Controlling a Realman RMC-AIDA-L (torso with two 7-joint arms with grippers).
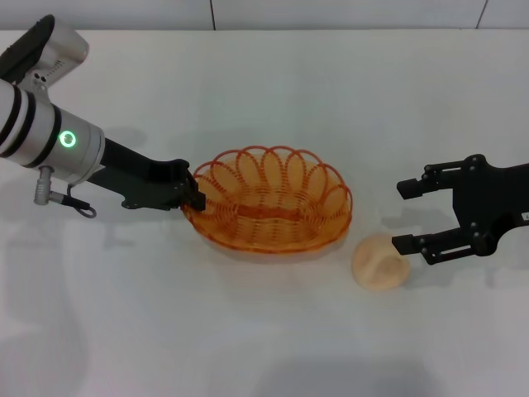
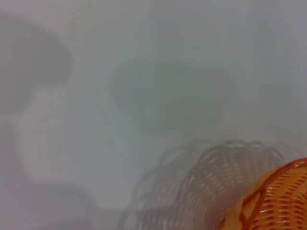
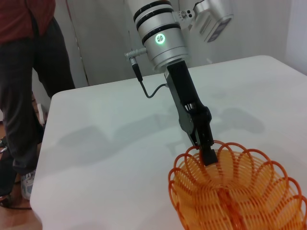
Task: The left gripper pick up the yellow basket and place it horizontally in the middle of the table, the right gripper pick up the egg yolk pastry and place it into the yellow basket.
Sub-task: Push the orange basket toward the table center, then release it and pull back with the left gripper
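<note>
The yellow basket [image 1: 269, 198] lies lengthwise near the middle of the white table [image 1: 248, 347]. My left gripper [image 1: 192, 197] is shut on the basket's left rim; the right wrist view shows its fingers [image 3: 207, 154] clamped on the looped rim of the basket [image 3: 235, 191]. In the left wrist view only a corner of the basket [image 2: 273, 201] and its shadow show. The egg yolk pastry [image 1: 380, 262] sits on the table just right of the basket. My right gripper [image 1: 403, 216] is open, just right of and slightly behind the pastry, not touching it.
A person in dark trousers [image 3: 24, 96] stands beyond the table's far left edge [image 3: 48, 124]. The table's back edge [image 1: 331, 30] meets a wall.
</note>
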